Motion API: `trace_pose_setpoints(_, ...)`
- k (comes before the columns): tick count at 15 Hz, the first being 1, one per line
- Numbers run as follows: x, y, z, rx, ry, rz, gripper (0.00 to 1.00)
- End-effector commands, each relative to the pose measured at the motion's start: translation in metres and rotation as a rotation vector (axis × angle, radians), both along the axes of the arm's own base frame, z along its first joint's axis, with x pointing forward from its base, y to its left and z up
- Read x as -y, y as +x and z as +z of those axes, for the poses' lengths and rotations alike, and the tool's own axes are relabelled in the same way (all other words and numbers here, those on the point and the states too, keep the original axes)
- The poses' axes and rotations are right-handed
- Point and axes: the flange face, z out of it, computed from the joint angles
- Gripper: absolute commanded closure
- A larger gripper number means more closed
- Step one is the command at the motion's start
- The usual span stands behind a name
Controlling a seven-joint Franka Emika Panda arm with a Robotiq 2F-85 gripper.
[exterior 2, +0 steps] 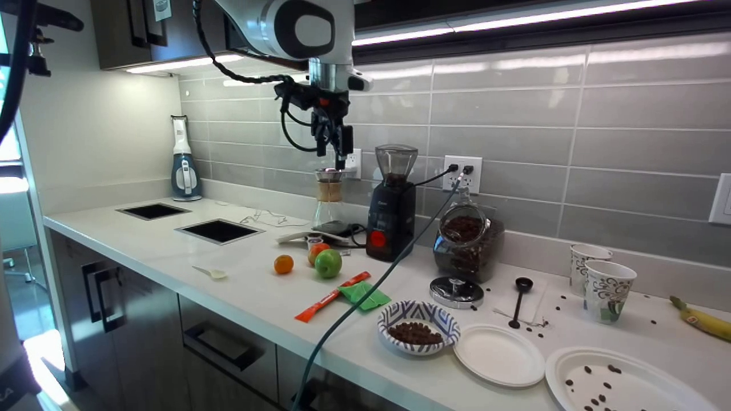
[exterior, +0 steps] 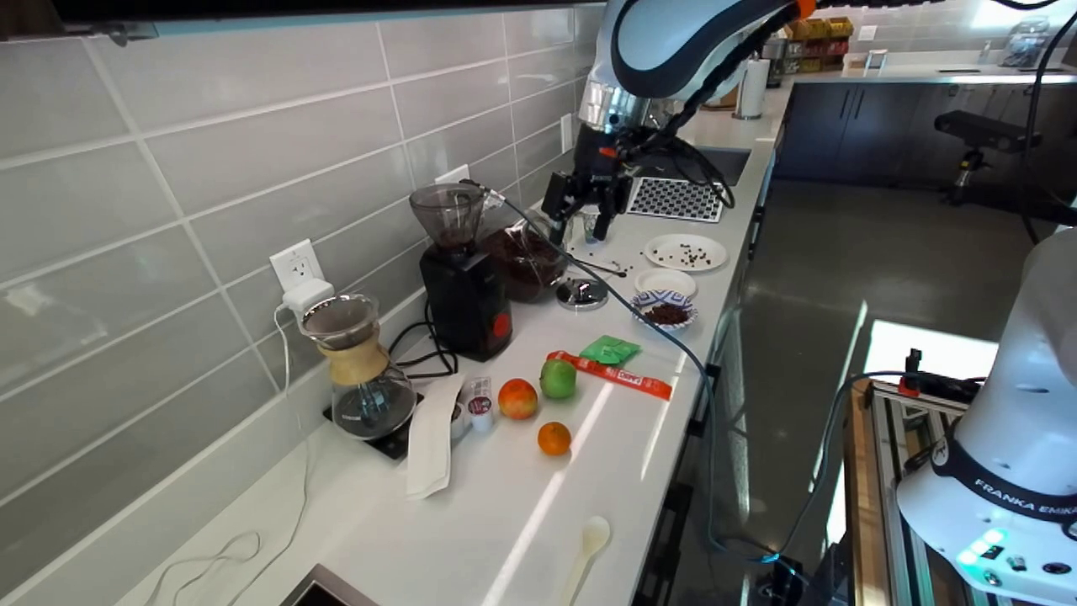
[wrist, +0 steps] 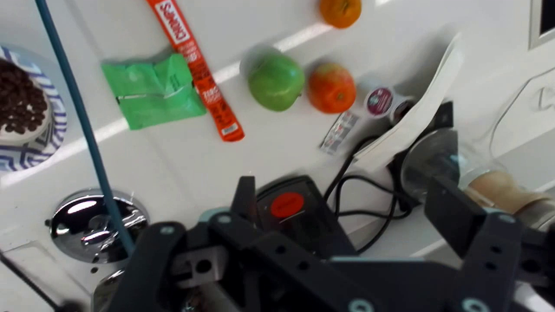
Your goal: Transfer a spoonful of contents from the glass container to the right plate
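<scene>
Transfer perhaps complete, though the scene alone cannot settle it.
Nearest in an exterior view, the wide white rimmed plate (exterior 2: 634,389), probably the target, carries scattered dark brown beans (exterior 2: 614,369), right of the small white round plate (exterior 2: 499,355). Beyond lie the black long-handled scoop (exterior 2: 519,301), unheld, and the shiny silver lid (exterior 2: 457,291), off the bean-holding clear glass jar (exterior 2: 474,254) behind it. Farther, the black 2-fingered gripper (exterior 2: 331,158) hangs, fingers spread, pinching nothing. If those beans make 1 spoonful, nothing remains; otherwise scooping and tipping are left.
</scene>
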Motion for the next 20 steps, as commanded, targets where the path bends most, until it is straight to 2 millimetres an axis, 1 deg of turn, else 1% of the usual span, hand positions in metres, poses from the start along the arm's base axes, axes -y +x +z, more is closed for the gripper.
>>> trace_pose_setpoints(1,0.039,0.017,-0.029,0.027,-0.108,-0.009,0.00)
trace_pose_setpoints(4,0.077,0.021,-0.056,0.015,-0.250,0.005,0.00)
trace_pose_setpoints(6,0.100,0.023,-0.070,0.019,-0.291,-0.025,0.00)
trace_pose_setpoints(7,0.085,0.018,-0.057,0.019,-0.252,-0.006,0.00)
trace_pose_setpoints(8,0.095,0.018,-0.065,0.016,-0.267,-0.014,0.00)
trace_pose_setpoints(10,0.102,0.019,-0.072,0.010,-0.274,-0.020,0.00)
trace_pose_setpoints(20,0.100,0.022,-0.068,0.017,-0.278,-0.017,0.00)
